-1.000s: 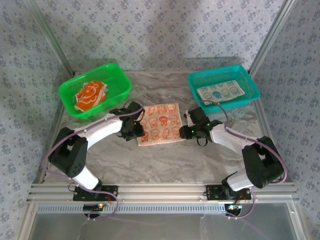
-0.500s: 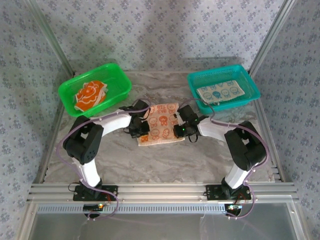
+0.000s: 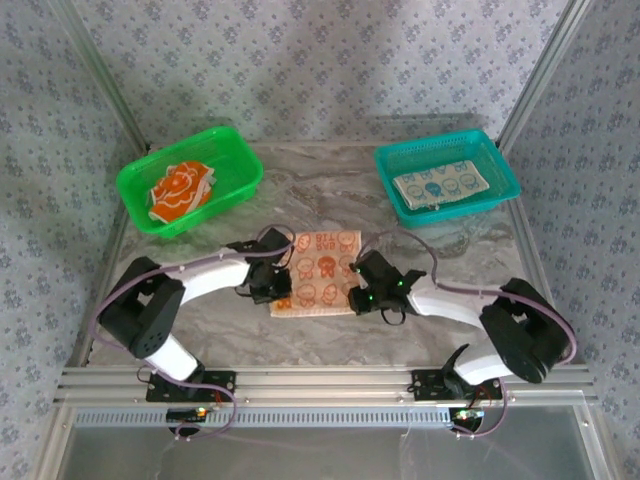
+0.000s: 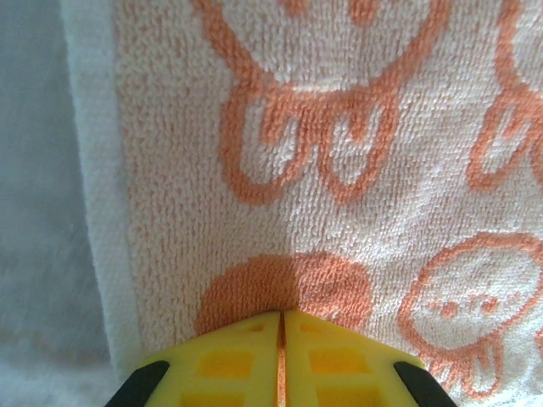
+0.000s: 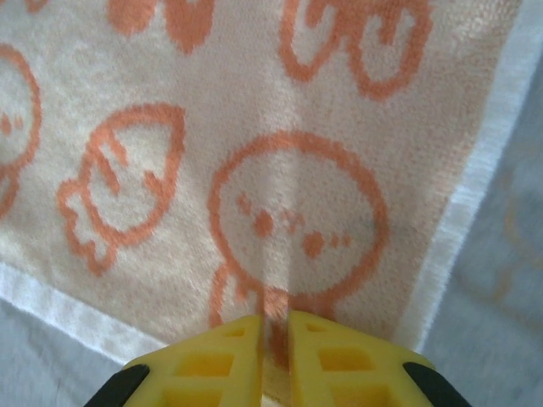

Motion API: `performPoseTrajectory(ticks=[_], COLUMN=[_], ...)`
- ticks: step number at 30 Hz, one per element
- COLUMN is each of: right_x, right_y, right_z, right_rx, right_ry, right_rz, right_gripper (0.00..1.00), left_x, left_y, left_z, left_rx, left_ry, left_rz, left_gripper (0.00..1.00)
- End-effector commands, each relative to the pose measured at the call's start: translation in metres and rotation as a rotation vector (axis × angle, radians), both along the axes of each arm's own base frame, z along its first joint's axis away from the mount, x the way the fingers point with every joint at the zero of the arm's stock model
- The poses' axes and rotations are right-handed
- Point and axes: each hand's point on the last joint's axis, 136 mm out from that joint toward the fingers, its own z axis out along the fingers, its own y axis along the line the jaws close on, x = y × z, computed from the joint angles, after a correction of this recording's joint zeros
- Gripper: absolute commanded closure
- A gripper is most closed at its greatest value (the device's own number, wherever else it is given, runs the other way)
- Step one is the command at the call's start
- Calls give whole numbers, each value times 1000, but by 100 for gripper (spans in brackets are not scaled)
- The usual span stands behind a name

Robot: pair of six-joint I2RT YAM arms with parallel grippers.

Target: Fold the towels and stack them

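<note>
A cream towel point(image 3: 322, 262) printed with orange faces lies spread in the middle of the marble table. My left gripper point(image 3: 279, 287) sits at its near-left edge. In the left wrist view the yellow fingers point(image 4: 229, 356) are pressed together with the towel point(image 4: 339, 110) pinched at their tips. My right gripper point(image 3: 358, 293) is at the near-right corner, where the right wrist view shows a strip of the towel point(image 5: 254, 127) caught between its fingers point(image 5: 331, 356). An orange towel point(image 3: 178, 190) lies in the green basket. A cream towel with teal figures point(image 3: 438, 184) lies in the teal basket.
The green basket point(image 3: 243, 172) stands at the back left and the teal basket point(image 3: 386, 160) at the back right. Metal frame posts rise at both back corners. Bare marble point(image 3: 330, 185) stretches between the baskets and along the near edge.
Both grippers closed in on the towel's near corners and shut on it. The towel has shifted toward the near edge with them.
</note>
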Motion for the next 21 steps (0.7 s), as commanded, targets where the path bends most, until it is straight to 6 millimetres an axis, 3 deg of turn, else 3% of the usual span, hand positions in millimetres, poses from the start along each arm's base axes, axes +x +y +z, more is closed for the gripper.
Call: performPoseTrajectory(ticks=[1, 6, 9, 13, 16, 21], right_x=[-15, -9, 3, 38, 67, 110], right_y=[-14, -3, 7, 19, 27, 38], right_z=[0, 24, 42, 59, 65, 62], right_rx=[-42, -10, 2, 48, 42, 13], right_ry=[19, -19, -37, -55, -75, -79], right_rz=[-70, -65, -49, -64, -65, -70], right_gripper=[83, 81, 80, 85, 94, 100], left_x=[-32, -17, 8, 54, 83, 111], left_y=[18, 11, 5, 1, 2, 7], left_z=[-2, 26, 46, 64, 65, 50], left_rx=[60, 8, -25, -49, -31, 7], left_ry=[72, 10, -49, -117, -150, -136], left_rz=[4, 3, 8, 38, 49, 56], left_gripper=[90, 88, 88, 91, 99, 100])
